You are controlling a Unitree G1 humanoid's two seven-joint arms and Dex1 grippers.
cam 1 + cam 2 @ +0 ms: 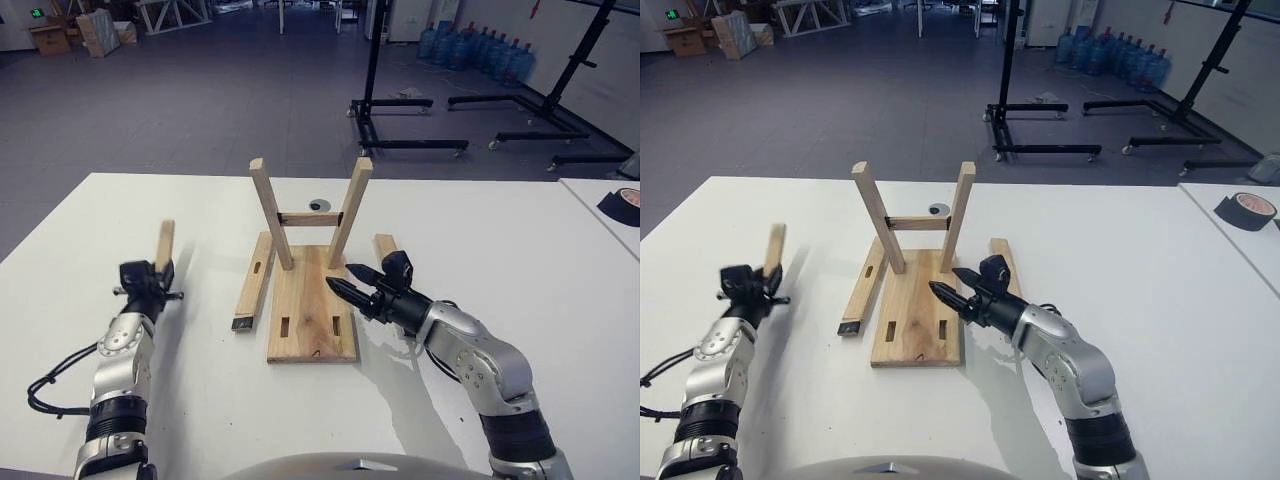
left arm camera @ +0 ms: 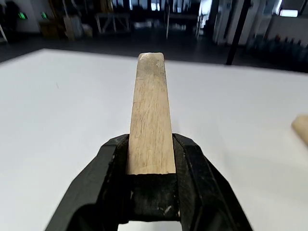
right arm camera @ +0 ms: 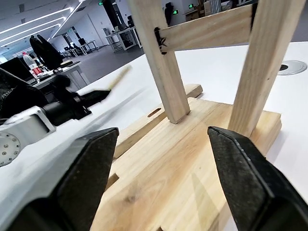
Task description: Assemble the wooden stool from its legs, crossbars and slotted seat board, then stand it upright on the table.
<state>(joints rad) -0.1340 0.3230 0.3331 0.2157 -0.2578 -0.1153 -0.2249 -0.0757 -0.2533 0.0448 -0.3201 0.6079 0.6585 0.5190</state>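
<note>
Head view: I'm seeing the pale slotted wooden seat board (image 1: 312,310) lying flat on the white desk (image 1: 520,260), long axis running away from me. One upright wooden leg pair with crossbar (image 1: 310,219) is standing in its far slots; near slots empty.

Left wrist: left gripper (image 2: 150,144) is clamping a pale wooden crossbar, pointing away.

Right wrist: right gripper (image 3: 162,132) is hovering, fingers spread, over the board.

Seat board (image 1: 905,345) bears two legs (image 1: 878,215) — right tool (image 1: 945,280) beside.

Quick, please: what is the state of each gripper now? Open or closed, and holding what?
Left gripper: closed, holding a wooden bar.
Right gripper: open, holding nothing.
</note>
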